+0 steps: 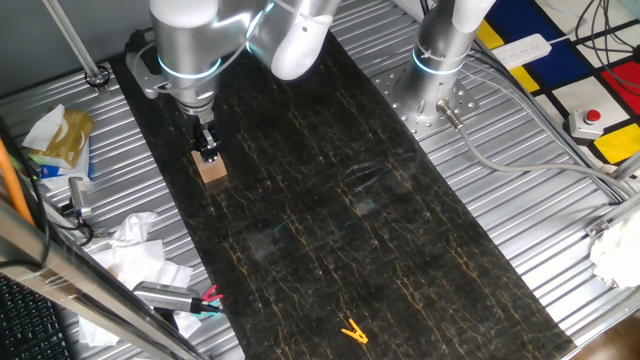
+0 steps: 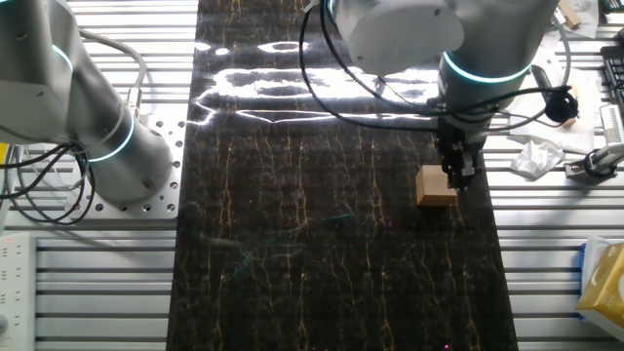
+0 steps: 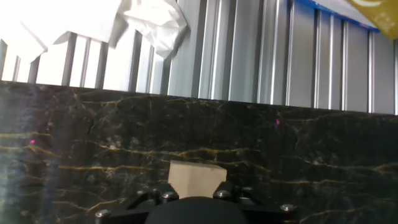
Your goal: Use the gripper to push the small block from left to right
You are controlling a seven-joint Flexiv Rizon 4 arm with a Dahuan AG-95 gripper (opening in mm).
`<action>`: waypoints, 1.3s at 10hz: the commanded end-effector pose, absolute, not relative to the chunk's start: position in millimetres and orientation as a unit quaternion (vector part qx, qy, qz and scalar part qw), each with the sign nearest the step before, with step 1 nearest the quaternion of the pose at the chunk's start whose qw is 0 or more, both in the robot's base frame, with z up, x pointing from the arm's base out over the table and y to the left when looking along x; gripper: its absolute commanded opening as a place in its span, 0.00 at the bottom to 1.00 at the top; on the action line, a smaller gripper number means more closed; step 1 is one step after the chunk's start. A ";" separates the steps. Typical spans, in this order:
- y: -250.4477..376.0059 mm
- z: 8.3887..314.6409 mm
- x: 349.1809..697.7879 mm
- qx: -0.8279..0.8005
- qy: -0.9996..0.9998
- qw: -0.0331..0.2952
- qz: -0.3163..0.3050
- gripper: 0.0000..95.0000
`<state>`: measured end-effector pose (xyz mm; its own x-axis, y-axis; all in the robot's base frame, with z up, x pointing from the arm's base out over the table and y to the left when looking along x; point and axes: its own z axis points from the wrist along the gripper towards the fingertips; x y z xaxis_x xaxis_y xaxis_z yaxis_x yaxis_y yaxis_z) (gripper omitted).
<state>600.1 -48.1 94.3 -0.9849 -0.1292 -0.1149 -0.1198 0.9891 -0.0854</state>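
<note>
From one fixed view the gripper (image 1: pixel 208 150) hangs straight down from the big arm (image 1: pixel 190 45), its black tip hovering above the small block (image 1: pixel 211 168), which sits near the left border of the dark marbled mat (image 1: pixel 330 200). The other fixed view shows what the first hides — the gripper (image 2: pixel 456 174) hovers above the block, not pressed against it, with the mat's (image 2: pixel 322 244) edge just beyond. The hand view gives only the block's (image 3: pixel 196 179) pale face just ahead of the black gripper body, and crumpled white paper (image 3: pixel 155 25) on the ribbed metal table (image 3: pixel 280 56) past the mat's edge. The fingers look drawn close together, gripping nothing, though no view shows them clearly. Across the mat the dark surface lies open, wide and flat. A small orange clip (image 1: pixel 353 331) lies well apart near the front end — off the block's line. The second arm's base (image 1: pixel 435 85) stands at the far side, and tissue (image 1: pixel 135 250) crowds the table beside the near edge.
</note>
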 end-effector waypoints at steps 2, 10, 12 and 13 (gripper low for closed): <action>-48.6 93.3 600.7 -0.060 0.995 0.063 -0.041 0.20; -48.6 93.3 600.7 -0.068 0.995 0.070 -0.008 1.00; -48.6 93.3 600.7 -0.067 0.995 0.070 -0.007 1.00; -48.6 93.3 600.7 -0.068 0.995 0.072 -0.007 1.00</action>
<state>600.5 -48.9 92.9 -0.9809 -0.1348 -0.1402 -0.1325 0.9909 -0.0258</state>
